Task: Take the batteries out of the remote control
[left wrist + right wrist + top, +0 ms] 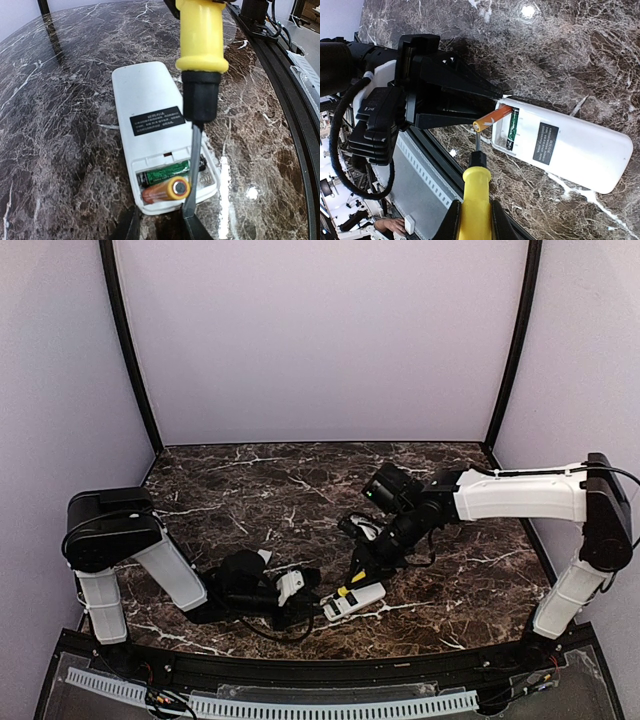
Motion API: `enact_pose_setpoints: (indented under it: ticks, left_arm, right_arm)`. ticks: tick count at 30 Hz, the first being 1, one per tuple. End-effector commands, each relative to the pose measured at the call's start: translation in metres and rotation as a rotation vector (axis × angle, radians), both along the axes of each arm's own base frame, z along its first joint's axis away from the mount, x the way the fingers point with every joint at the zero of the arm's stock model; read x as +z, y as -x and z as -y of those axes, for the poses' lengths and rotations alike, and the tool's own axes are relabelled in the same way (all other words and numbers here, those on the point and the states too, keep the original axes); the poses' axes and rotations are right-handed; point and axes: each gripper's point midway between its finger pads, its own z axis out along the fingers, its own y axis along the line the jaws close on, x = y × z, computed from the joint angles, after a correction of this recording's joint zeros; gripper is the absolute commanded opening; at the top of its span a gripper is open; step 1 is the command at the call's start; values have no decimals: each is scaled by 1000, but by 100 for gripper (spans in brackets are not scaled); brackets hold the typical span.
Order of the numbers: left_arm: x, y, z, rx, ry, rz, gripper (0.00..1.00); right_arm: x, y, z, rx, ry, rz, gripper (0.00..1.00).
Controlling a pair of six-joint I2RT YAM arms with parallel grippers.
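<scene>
Presently right end effector (pixel 475 222) clasps screwdriver (pixel 476 185) handle.

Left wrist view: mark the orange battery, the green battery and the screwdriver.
orange battery (pixel 159 192): left wrist view, on its orange body, near the raised end.
green battery (pixel 164 174): left wrist view, on its printed label.
screwdriver (pixel 201 30): left wrist view, on the yellow handle.

A yellow-handled screwdriver (pixel 200 45) is standing over the open end of the flat white remote control (pixel 145 95); my left gripper (pixel 487 107) is crowding there too; the dark marble tabletop (pixel 60 125) is lying open alongside.
</scene>
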Motion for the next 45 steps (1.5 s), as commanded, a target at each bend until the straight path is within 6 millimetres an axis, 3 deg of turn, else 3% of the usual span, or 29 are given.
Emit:
enact_pose_setpoints:
  ticks: [1, 12, 35, 45]
  left_arm:
    - [1, -1, 4, 8, -6, -10, 27]
    - [3, -1, 5, 7, -1, -15, 27]
    - [2, -3, 1, 29, -25, -23, 27]
    - [10, -5, 1, 34, -41, -17, 29]
  right_arm:
    - [9, 1, -5, 6, -47, 3, 0]
    - [-2, -9, 1, 5, 7, 37, 0]
    - [-3, -45, 3, 30, -23, 80, 0]
    - [21, -47, 12, 28, -22, 142, 0]
